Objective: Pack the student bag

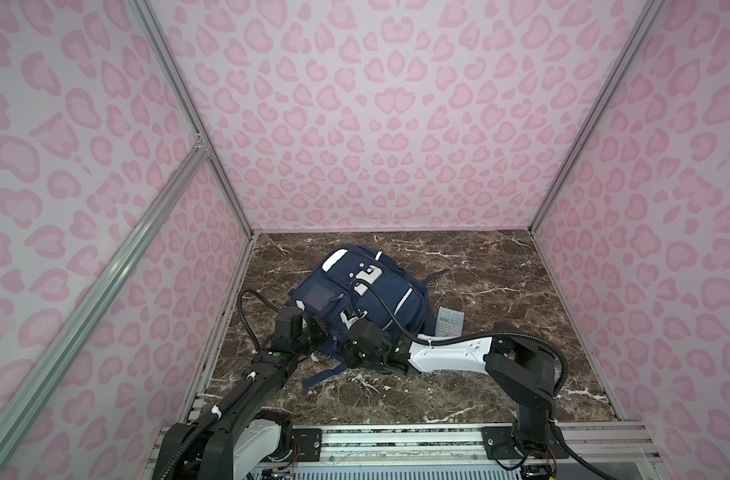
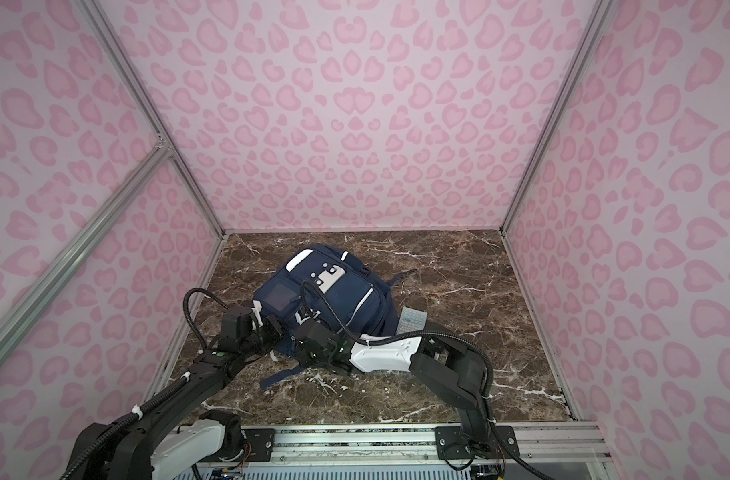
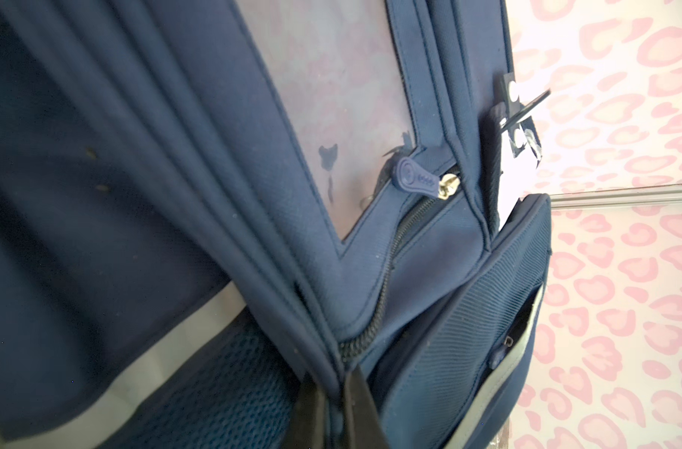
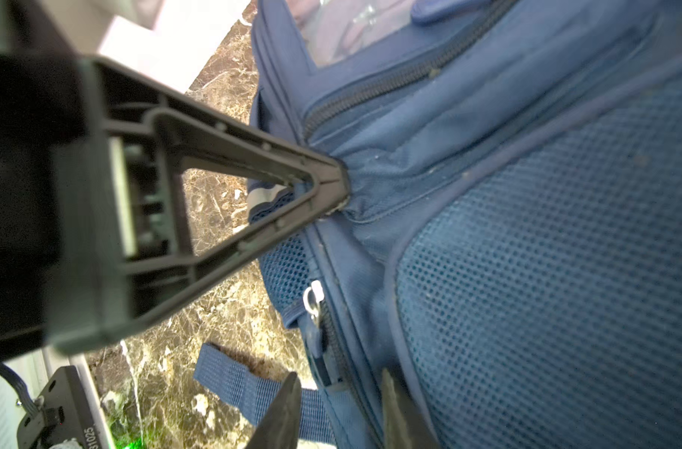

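Noted bag (image 1: 355, 291) lying on table (image 1: 500, 291), left of centre, calculator (image 1: 450, 321) beside it. Saw left gripper (image 4: 337, 182) clamped on bag's near edge, right gripper (image 4: 339, 412) with jaws apart near zip pull (image 4: 314, 301). Judged unzipping in hand; needed next a firm pinch on pull.

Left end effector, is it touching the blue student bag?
Touching. The right wrist view shows the left end effector shut, its tips pinching a fold of the student bag fabric.
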Available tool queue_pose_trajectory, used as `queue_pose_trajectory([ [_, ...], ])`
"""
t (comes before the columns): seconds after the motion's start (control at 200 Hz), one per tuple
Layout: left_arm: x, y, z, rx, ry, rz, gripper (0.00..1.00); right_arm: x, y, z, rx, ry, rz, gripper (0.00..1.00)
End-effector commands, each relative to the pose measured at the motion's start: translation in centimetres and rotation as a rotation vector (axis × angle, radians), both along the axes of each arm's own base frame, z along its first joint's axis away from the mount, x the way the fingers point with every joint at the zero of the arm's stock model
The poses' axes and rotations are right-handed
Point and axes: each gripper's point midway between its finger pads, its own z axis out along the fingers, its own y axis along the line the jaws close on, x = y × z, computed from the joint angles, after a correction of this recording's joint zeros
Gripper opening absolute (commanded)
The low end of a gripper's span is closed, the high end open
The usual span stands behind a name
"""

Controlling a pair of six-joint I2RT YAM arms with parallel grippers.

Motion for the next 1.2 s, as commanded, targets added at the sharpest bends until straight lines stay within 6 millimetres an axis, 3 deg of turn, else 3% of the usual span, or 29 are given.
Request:
queue_pose_trajectory([
  [0.0, 0.6, -0.9, 1.9, -0.049, -0.065, -0.023, 0.03, 0.4, -0.2, -1.5, -0.001, 0.056, -0.015, 0.35],
  [0.075, 0.6, -0.9, 1.8, -0.047, -0.061, -0.022, 0.03, 0.7, 0.1, -1.7, -0.016, 0.042, -0.023, 0.34],
  [0.205, 0.6, -1.0, 1.8, -0.05, -0.059, -0.029, 0.03, -0.6, 0.8, -1.2, -0.012, 0.002, 0.005, 0.32],
  [0.45, 1.2, -0.6, 0.9, -0.028, -0.043, 0.003, 0.03, -2.0, -1.5, 1.4, 0.006, 0.039, -0.028, 0.37],
  [0.645, 1.4, -0.8, 1.4, -0.044, -0.048, -0.004, 0.03, -3.3, 1.0, 0.7, 0.109, 0.104, 0.041, 0.37],
  [0.78, 1.0, -1.1, 2.0, -0.07, -0.055, -0.013, 0.03, -1.2, 2.1, 0.7, 0.104, 0.051, 0.043, 0.39],
  [0.95, 0.3, -1.2, 1.5, -0.067, -0.037, -0.026, 0.03, 1.8, 0.7, 0.0, 0.002, -0.041, -0.057, 0.37],
  [1.07, 0.1, -1.5, 1.9, -0.096, -0.049, -0.03, 0.03, 2.9, 0.8, -1.2, -0.015, -0.025, -0.065, 0.36],
  [1.195, -0.1, -1.3, 2.4, -0.09, -0.056, -0.032, 0.03, 3.5, 1.4, -1.1, -0.004, -0.043, -0.057, 0.34],
])
